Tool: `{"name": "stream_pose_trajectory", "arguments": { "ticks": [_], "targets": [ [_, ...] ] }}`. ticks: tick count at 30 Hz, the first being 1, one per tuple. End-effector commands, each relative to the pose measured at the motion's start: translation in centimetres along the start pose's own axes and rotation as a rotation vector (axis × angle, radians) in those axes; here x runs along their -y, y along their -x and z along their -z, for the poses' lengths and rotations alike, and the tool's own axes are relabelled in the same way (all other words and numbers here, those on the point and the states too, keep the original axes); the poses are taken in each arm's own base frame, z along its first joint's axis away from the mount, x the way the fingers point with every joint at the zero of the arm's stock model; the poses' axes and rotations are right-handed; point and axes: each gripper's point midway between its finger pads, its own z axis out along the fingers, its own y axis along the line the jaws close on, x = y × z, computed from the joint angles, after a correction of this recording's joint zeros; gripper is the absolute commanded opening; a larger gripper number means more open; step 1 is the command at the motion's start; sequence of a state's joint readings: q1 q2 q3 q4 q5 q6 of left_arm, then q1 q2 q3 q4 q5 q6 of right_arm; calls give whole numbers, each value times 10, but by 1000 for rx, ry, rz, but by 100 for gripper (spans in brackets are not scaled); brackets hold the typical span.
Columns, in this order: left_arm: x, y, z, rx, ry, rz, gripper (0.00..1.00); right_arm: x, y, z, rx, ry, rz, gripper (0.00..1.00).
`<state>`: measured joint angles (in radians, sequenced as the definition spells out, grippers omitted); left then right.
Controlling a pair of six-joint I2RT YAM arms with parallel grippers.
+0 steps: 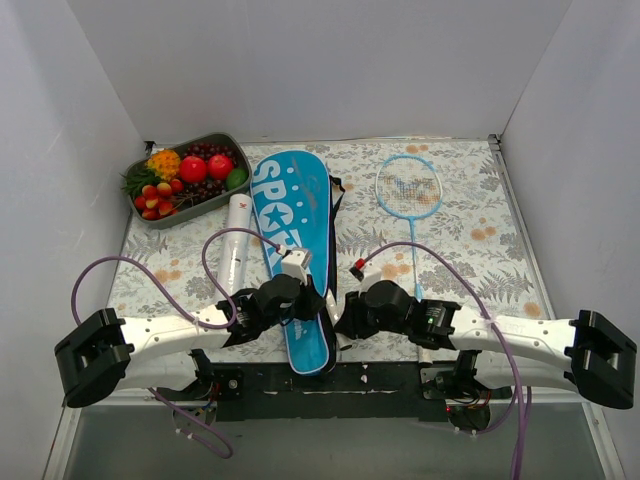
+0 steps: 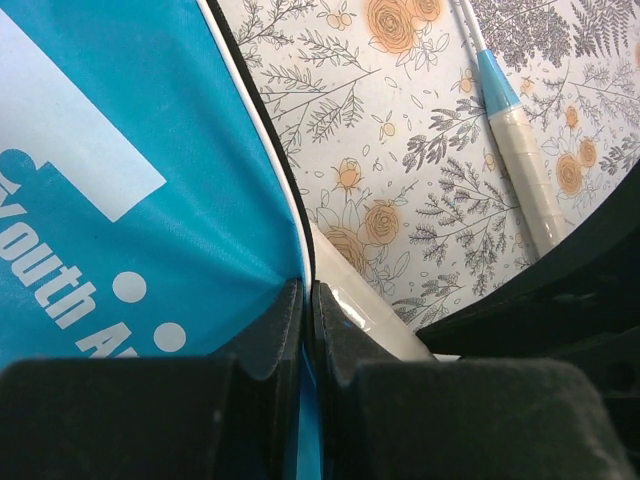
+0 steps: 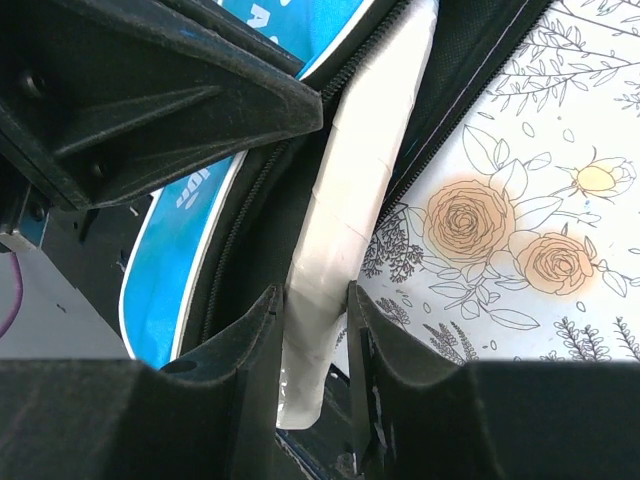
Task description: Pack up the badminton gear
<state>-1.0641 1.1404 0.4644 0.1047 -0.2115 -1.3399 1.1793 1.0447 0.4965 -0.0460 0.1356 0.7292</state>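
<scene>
While the top view hides both tips under my wrists, the left wrist view shows my left tool (image 2: 308, 340) pinched together on the edge of the blue racket-shaped fabric bag (image 2: 130, 200). The right wrist view shows my right tool (image 3: 315, 350) clamped on a white-wrapped racket handle (image 3: 350, 200) inside the bag's open zip, by the near edge of the flowered tabletop (image 3: 520, 150).

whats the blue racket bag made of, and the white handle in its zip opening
The blue racket-shaped bag looks like thin synthetic cloth, slightly glossy: it folds softly at its edge and carries flat printed lettering. The white racket handle in its zip opening seems wrapped in matte grip tape, perhaps soft plastic: overlapping wrap seams show along it.
</scene>
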Motion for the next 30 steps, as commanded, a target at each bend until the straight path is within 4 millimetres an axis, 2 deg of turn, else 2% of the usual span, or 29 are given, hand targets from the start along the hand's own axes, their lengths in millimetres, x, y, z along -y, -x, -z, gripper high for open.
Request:
{"name": "stream_pose_trajectory", "arguments": {
  "ticks": [1, 5, 7, 9, 16, 19, 25, 30],
  "targets": [
    [19, 1, 7, -5, -87, -19, 0, -32, 31, -1, 120, 129, 3, 1],
    [22, 4, 8, 6, -102, -15, 0, -42, 30, -11, 98, 163, 3, 1],
    [25, 6, 9, 10, -114, -14, 0, -57, 33, -13, 98, 228, 5, 1],
    [25, 6, 10, 9, -117, -14, 0, -62, 32, -18, 85, 248, 15, 1],
    [25, 6, 16, 20, -133, -20, 0, -60, 30, -21, 81, 245, 26, 1],
    [27, 7, 18, 23, -148, -21, 0, -68, 29, -18, 72, 287, 43, 1],
    [28, 7, 20, 27, -159, -21, 0, -59, 25, -22, 46, 231, 28, 1],
    [29, 10, 22, 38, -166, -23, 0, -53, 30, -17, 79, 208, 30, 1]
  ]
}}
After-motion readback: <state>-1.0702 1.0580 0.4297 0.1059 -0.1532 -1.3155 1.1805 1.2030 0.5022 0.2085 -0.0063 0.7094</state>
